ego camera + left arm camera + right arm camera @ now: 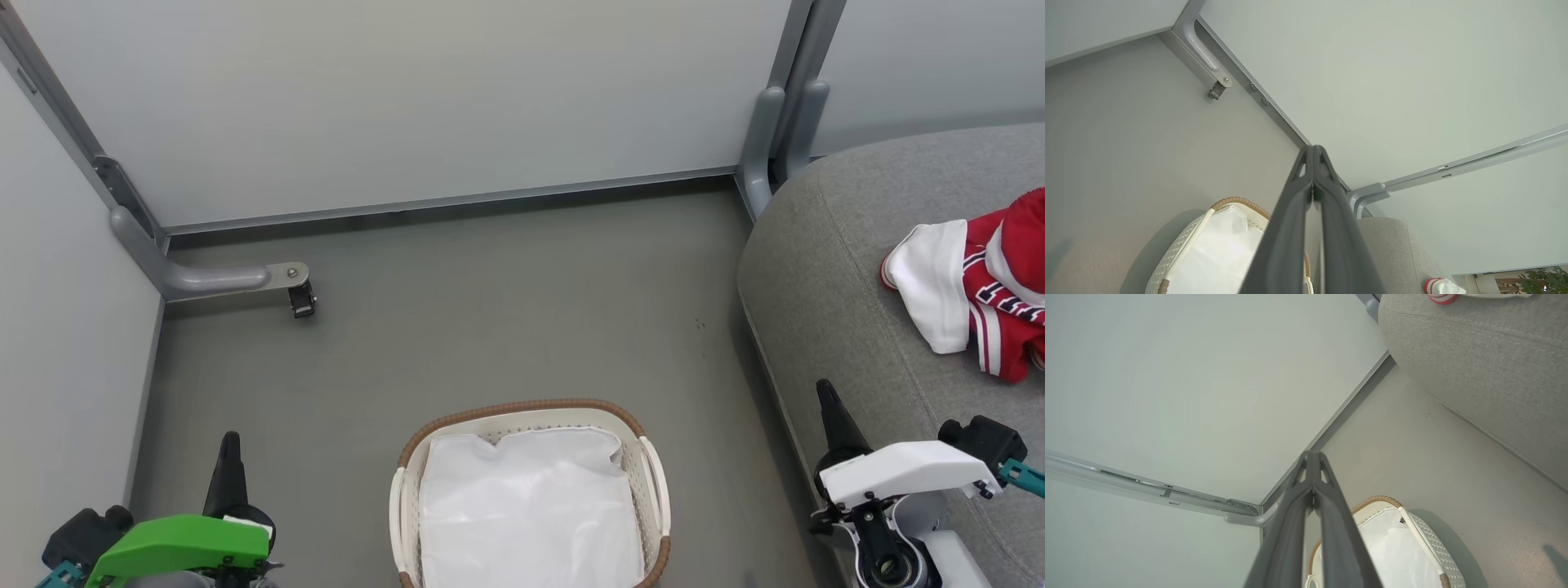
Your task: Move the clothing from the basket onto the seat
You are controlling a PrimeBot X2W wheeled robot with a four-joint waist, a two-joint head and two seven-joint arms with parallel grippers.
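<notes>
on the seat [824, 269] at far right lies the clothing [1000, 282], the near basket [522, 406] holds a white sheet [531, 506], left gripper [1313, 152] and right gripper [1312, 456] both pressed together.

One laundry basket [531, 406] sits at bottom centre, holding one white sheet [531, 514]. One grey seat [849, 278] fills the right side, with one heap of red and white clothing [992, 294] at the far right edge; the number of garments in it cannot be told. Two grippers: left gripper [231, 445] lower left, right gripper [829, 400] lower right.
</notes>
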